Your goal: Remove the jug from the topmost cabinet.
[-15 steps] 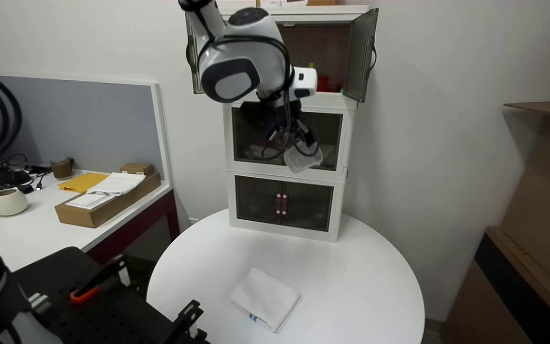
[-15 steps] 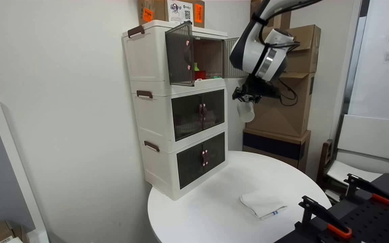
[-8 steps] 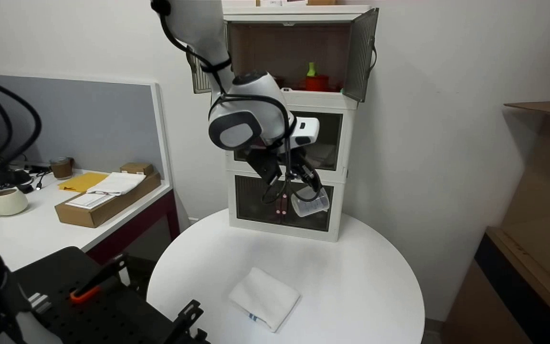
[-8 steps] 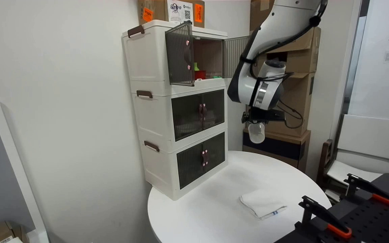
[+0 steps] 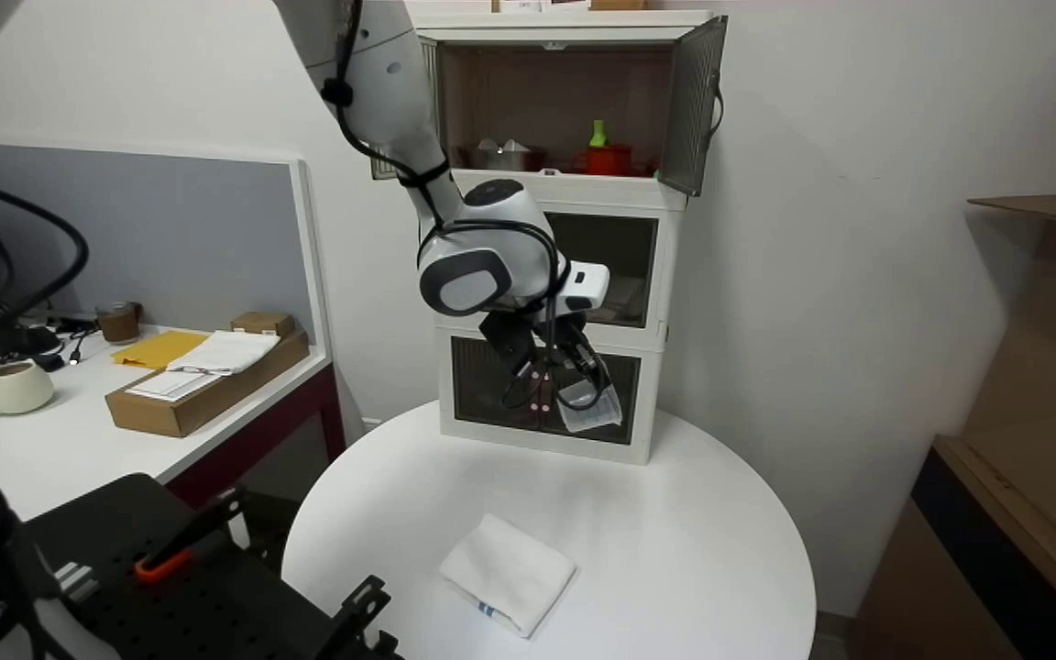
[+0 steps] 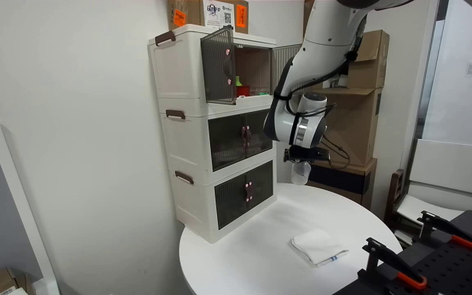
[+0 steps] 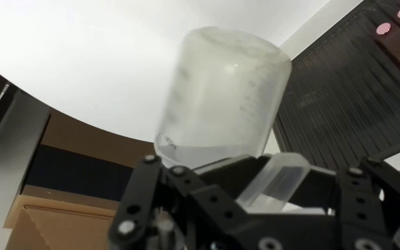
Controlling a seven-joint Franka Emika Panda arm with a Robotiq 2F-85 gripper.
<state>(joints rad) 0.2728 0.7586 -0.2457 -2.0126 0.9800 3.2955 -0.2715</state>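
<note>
The jug (image 7: 227, 93) is pale, translucent plastic with faint markings. My gripper (image 7: 255, 161) is shut on its handle in the wrist view. The jug hangs tilted below the gripper in both exterior views (image 5: 592, 410) (image 6: 300, 173), in the air above the back of the round table. The gripper also shows in an exterior view (image 6: 301, 155). The topmost cabinet (image 5: 601, 190) stands open, with both grey-brown doors swung out; it also shows from the side (image 6: 178, 69). The jug is outside it, well below its opening and in front of the lowest compartment.
A red item (image 5: 609, 159), a green item (image 5: 598, 134) and a metal bowl (image 5: 505, 158) sit in the topmost cabinet. Two dark glass-fronted compartments are below. A folded white cloth (image 5: 508, 575) lies on the round table (image 5: 693, 550). Cardboard boxes (image 6: 338, 123) stand behind the arm.
My gripper has carried the jug down from the middle compartment's height to the lowest one's, mostly in the first half second. The red item and bowl are now uncovered by the arm.
</note>
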